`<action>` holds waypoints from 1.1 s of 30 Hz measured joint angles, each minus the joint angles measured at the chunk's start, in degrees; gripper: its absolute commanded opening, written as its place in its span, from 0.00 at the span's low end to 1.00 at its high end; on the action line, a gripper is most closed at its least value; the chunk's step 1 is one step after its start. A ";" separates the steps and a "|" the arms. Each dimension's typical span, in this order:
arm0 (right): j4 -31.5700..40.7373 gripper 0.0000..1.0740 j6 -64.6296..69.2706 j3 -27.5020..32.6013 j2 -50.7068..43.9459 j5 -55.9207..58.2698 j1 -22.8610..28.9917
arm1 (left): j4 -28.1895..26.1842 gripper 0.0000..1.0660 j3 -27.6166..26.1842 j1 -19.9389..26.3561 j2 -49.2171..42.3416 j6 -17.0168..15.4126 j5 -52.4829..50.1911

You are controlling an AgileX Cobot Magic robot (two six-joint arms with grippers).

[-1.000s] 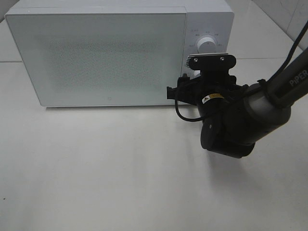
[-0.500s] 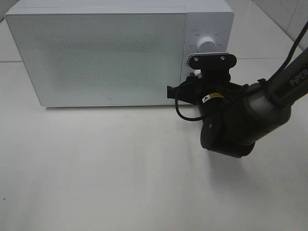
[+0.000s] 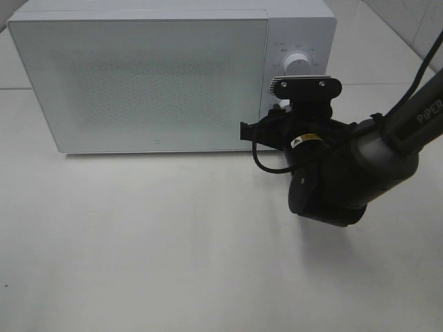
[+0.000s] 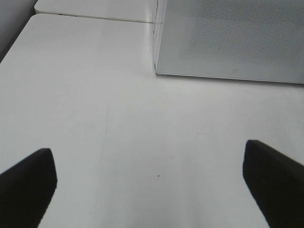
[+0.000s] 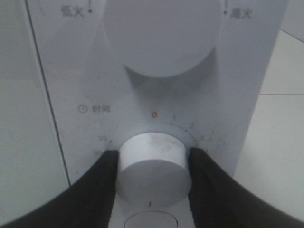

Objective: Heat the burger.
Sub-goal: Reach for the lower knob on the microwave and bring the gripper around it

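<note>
The burger is out of view. The white microwave (image 3: pixel 138 76) stands at the back of the table with its door shut. My right gripper (image 5: pixel 153 164) is at the control panel, its dark fingers (image 5: pixel 102 175) pressed against both sides of the lower round timer knob (image 5: pixel 152 161). In the high view the right wrist (image 3: pixel 325 173) hides that knob. The larger upper knob (image 3: pixel 297 62) is free. My left gripper (image 4: pixel 149 159) hovers open over bare table in front of the microwave's left corner, holding nothing.
The white table (image 3: pixel 138 242) spreads out in front of the microwave. The right arm (image 3: pixel 408 124) reaches in from the right edge. A tiled wall corner shows at the back right.
The right wrist has shifted only slightly at the control panel. The microwave door stays shut and nothing else moved.
</note>
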 measured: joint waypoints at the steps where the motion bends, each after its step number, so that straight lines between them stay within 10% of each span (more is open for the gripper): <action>1: -0.06 0.07 1.66 0.00 0.00 0.00 0.00 | 0.00 0.94 0.00 0.00 0.00 0.00 0.00; 33: -3.61 0.05 51.11 1.32 -0.11 -0.86 -0.06 | 0.00 0.94 0.00 0.00 0.00 0.00 0.00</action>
